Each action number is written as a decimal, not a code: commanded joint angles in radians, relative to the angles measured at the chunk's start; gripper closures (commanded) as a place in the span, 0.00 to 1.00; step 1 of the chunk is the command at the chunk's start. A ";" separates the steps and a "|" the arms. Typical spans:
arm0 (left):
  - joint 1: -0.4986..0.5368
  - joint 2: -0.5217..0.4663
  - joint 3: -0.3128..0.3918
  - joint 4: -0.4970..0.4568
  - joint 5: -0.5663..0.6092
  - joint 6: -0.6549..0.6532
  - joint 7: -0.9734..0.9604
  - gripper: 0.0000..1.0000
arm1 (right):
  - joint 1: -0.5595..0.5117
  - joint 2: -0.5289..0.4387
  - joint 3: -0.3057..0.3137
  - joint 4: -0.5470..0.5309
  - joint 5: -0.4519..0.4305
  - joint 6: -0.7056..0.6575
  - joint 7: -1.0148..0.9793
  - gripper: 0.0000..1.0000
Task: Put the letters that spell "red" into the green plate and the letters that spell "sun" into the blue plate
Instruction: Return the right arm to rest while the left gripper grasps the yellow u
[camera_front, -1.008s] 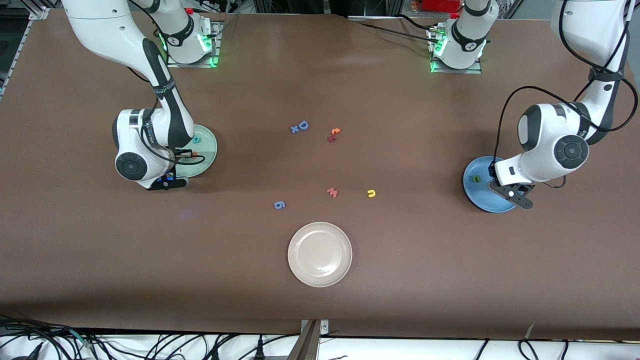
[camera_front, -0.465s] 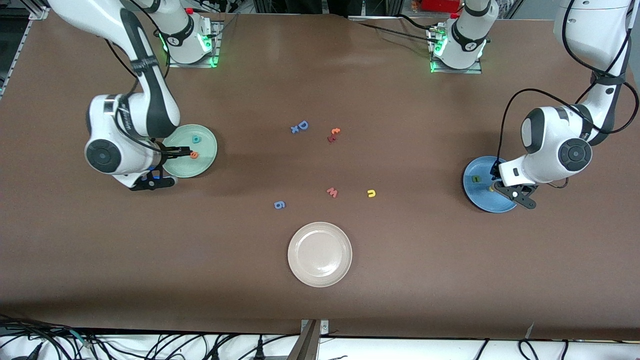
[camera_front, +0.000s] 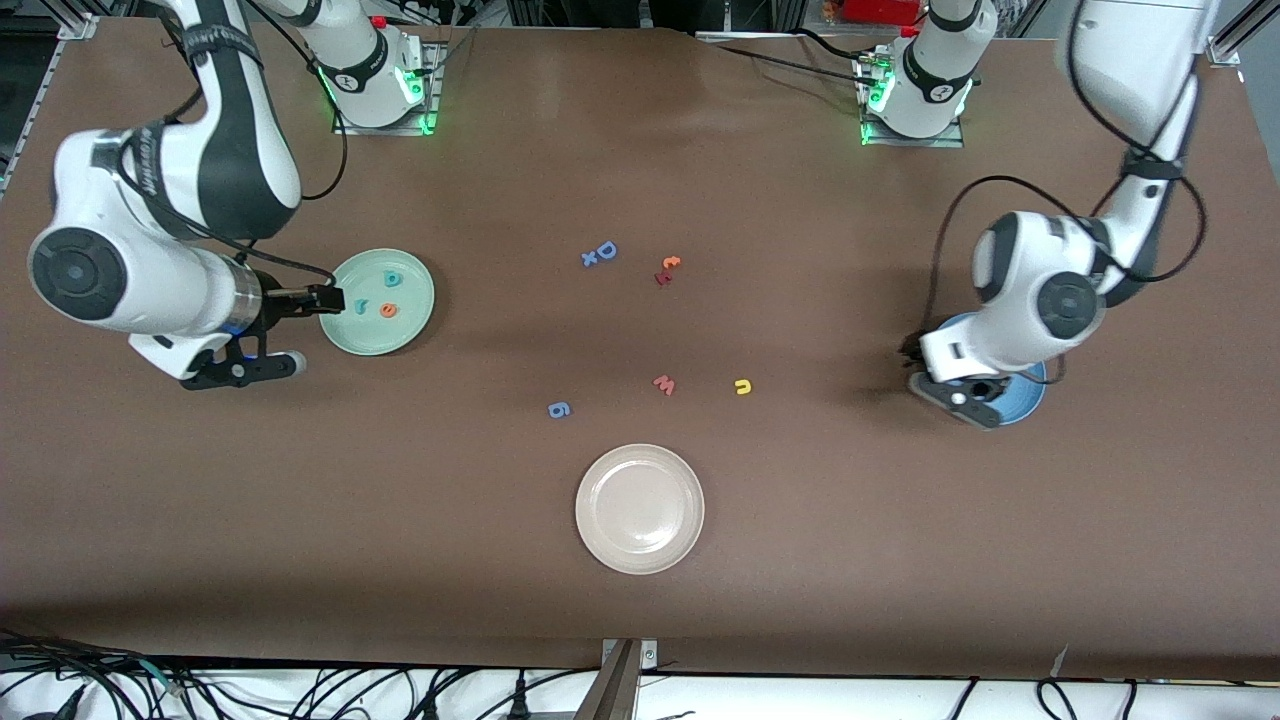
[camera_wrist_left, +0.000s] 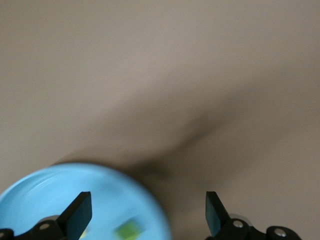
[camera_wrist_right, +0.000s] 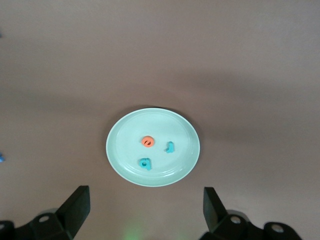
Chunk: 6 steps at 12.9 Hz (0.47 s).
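**Letters sorted on a brown worktop, several still left out**

Brown matting covers the worktop (camera_front: 640, 620), with cables along the edge nearest the front camera and the two arm bases, lit green, at the edge farthest from it. The green plate (camera_front: 412, 325) sits toward the right arm's end and holds the orange "e" (camera_front: 388, 310), the small teal "r" (camera_front: 361, 306) and the teal "d" (camera_front: 393, 279). The blue plate (camera_front: 1030, 400) lies toward the left arm's end, mostly covered by the arm above it; the left wrist view shows a green "n" (camera_wrist_left: 128, 230) in it. The yellow "u" (camera_front: 742, 387) lies on the bare worktop near the middle, beside a red "w" (camera_front: 664, 384). A blue "g" (camera_front: 559, 409), a larger blue "D" (camera_front: 604, 251), an orange "t" (camera_front: 669, 264) and a cream-white plate (camera_front: 640, 509) also lie there, the plate nearest the front camera.

The right tool (camera_front: 270, 335) hangs over the worktop just beside the green plate, fingers spread wide and holding nothing. The left tool (camera_front: 960, 392) hangs over the blue plate's rim, fingers likewise wide apart and empty.
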 joint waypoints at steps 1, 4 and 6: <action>-0.155 0.045 0.012 0.075 -0.024 -0.005 -0.295 0.00 | -0.007 0.000 0.009 0.118 0.001 -0.079 0.009 0.00; -0.247 0.090 0.012 0.146 -0.027 0.003 -0.642 0.00 | -0.007 -0.024 0.003 0.150 -0.010 -0.080 0.006 0.00; -0.283 0.131 0.013 0.197 -0.028 0.023 -0.822 0.00 | -0.009 -0.029 0.003 0.153 -0.010 -0.080 0.005 0.00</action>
